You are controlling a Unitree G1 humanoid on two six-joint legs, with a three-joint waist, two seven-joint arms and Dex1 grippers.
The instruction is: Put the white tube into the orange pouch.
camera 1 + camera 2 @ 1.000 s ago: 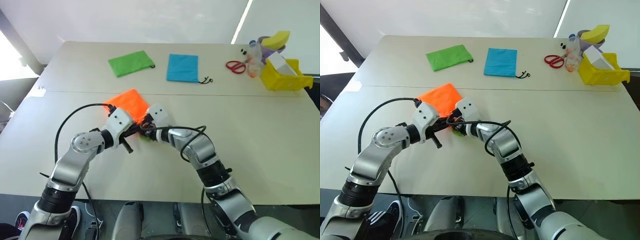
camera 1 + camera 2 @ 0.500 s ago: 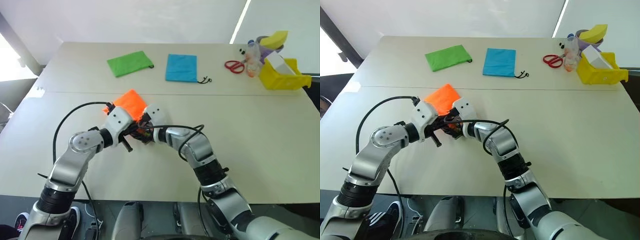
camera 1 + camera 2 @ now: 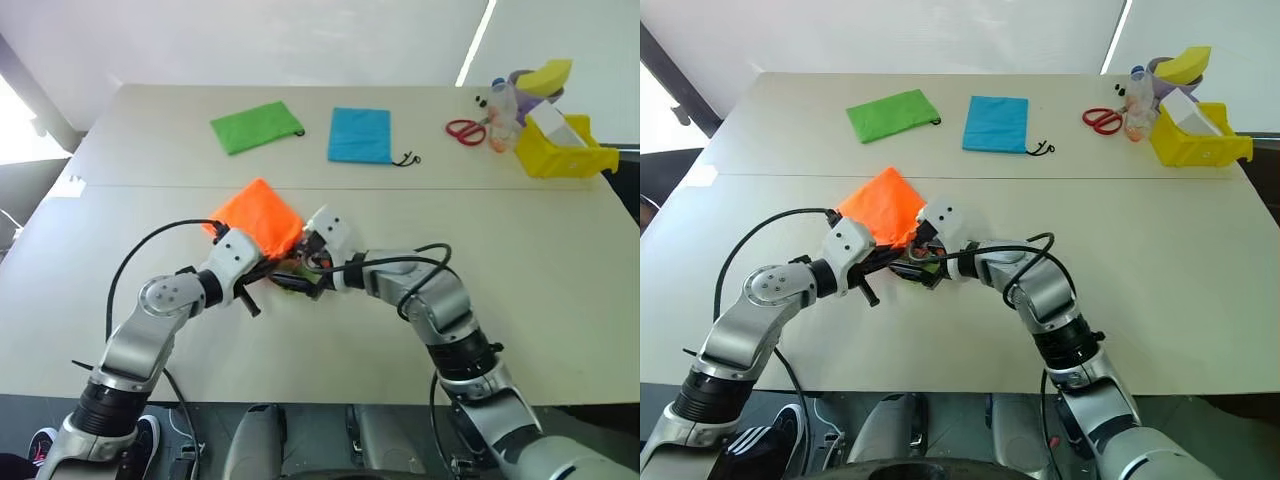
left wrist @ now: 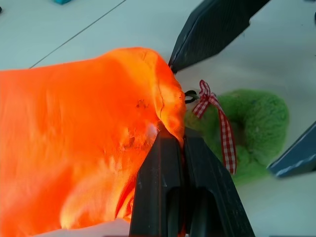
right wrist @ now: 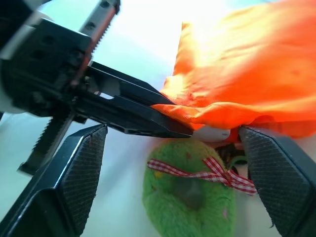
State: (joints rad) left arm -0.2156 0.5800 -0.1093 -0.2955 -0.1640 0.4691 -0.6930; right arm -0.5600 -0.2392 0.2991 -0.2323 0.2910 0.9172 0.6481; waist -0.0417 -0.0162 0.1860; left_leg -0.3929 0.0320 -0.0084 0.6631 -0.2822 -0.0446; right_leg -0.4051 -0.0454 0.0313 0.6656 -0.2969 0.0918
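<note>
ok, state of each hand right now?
Left hand: shut on the orange pouch, pinching its edge.
Right hand: open, holding nothing.

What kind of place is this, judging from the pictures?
Probably a robot test or data-collection workspace, not a home: a wide plain table set out with fabric pouches, green, blue and orange, plus red scissors and a yellow bin.

Head cams look down at table [image 3: 560, 260]; wrist cams close on orange pouch [image 4: 74, 148].
</note>
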